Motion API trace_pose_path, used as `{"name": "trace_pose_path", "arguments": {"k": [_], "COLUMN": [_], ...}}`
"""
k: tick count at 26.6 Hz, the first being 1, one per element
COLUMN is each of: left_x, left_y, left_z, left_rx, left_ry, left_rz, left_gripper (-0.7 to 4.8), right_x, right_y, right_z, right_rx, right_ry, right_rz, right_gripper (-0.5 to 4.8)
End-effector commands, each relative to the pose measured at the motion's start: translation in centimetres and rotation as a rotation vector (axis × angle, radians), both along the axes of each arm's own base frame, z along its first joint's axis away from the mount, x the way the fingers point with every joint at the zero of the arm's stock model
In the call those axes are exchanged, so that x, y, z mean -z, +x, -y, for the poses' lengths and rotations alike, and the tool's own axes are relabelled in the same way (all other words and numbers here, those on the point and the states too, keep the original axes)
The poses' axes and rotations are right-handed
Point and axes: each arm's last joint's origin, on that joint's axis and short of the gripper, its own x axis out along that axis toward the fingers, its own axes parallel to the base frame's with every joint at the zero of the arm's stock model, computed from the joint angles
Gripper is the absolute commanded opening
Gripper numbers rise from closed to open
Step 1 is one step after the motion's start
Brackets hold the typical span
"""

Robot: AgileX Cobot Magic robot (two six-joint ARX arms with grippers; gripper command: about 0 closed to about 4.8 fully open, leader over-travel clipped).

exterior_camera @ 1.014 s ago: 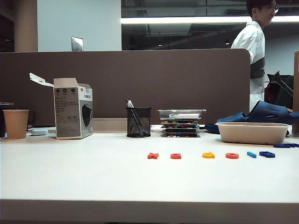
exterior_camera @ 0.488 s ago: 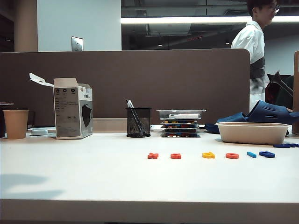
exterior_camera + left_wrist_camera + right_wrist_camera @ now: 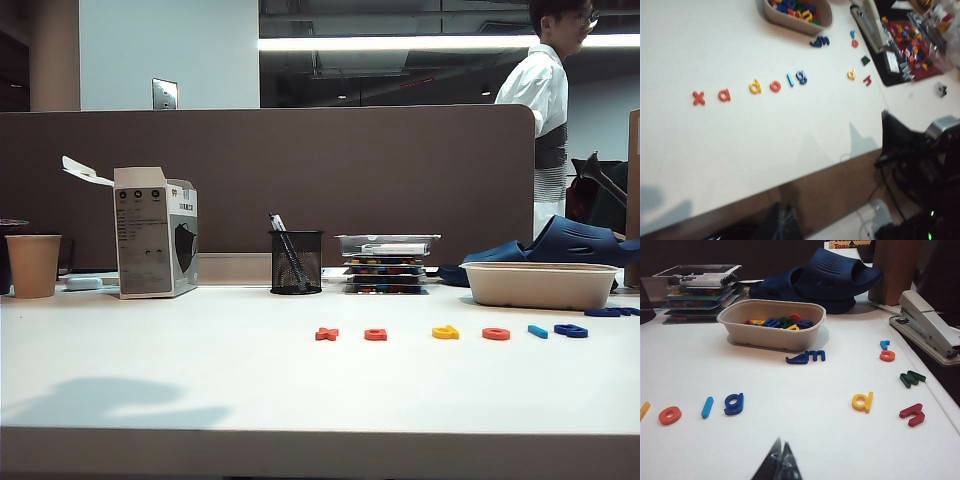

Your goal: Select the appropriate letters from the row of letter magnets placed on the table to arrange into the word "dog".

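Six small flat plastic letter magnets sit in one row on the smooth white table (image 3: 200,350), all flat, none touching, none held. Order in the exterior view, left to right: orange-red x-shaped letter (image 3: 327,334), orange-red "a" (image 3: 376,334), yellow "d" (image 3: 446,332), orange-red ring "o" (image 3: 496,334), light blue bar (image 3: 538,331), dark blue "g" (image 3: 572,330).

Left wrist view looks down on the same row from well above: x (image 3: 699,98), a (image 3: 724,94), d (image 3: 755,86), o (image 3: 775,86), bar (image 3: 790,79), g (image 3: 801,76). The left gripper (image 3: 782,222) shows only as a dark blurred tip over the table's near edge, well apart from the row; can't tell whether its jaws are parted or closed. Nothing visible in it.

Right gripper (image 3: 778,465): fingertips pressed together into one dark point, clenched on nothing, hovering over bare table near the "g" (image 3: 734,403), bar (image 3: 707,407) and "o" (image 3: 670,415), touching none.

Beige oval paper-pulp bowl (image 3: 737,322) holds spare mixed-colour letters, behind the row's g end. Loose strays past it: a dark blue "m" (image 3: 807,357), a second yellow "d" (image 3: 863,401), a dark red letter (image 3: 912,414), a green letter (image 3: 912,378). Grey stapler (image 3: 930,330) at the table's right edge.

Neither arm appears in the exterior view; only a soft shadow (image 3: 110,400) lies on the table's left front.
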Motion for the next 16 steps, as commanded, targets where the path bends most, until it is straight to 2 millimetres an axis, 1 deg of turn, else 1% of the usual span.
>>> {"name": "trace_pose_path", "arguments": {"k": [1,6,11,16], "left_x": [-0.65,-0.67,-0.59,-0.2], "left_y": [0.07,0.12,0.34,0.68], "left_z": [0.07,0.04,0.05,0.66], "left_rx": [-0.015,-0.035,-0.157,-0.2], "left_ry": [-0.057,-0.055,-0.104,-0.101], "left_rz": [0.034,0.043,0.01,-0.003], "left_gripper": [-0.05,-0.06,-0.05,-0.05], "right_x": [-0.1,-0.1,-0.1,-0.12], "right_y": [0.0,0.0,0.0,0.0], "right_z": [0.01,-0.01,0.0,0.01], "right_rx": [0.005,0.001,0.005,0.005], "right_ry": [0.002,0.002,0.002,0.002], "right_rz": [0.021,0.021,0.021,0.021], "right_gripper": [-0.07,-0.07,-0.07,-0.07]}}
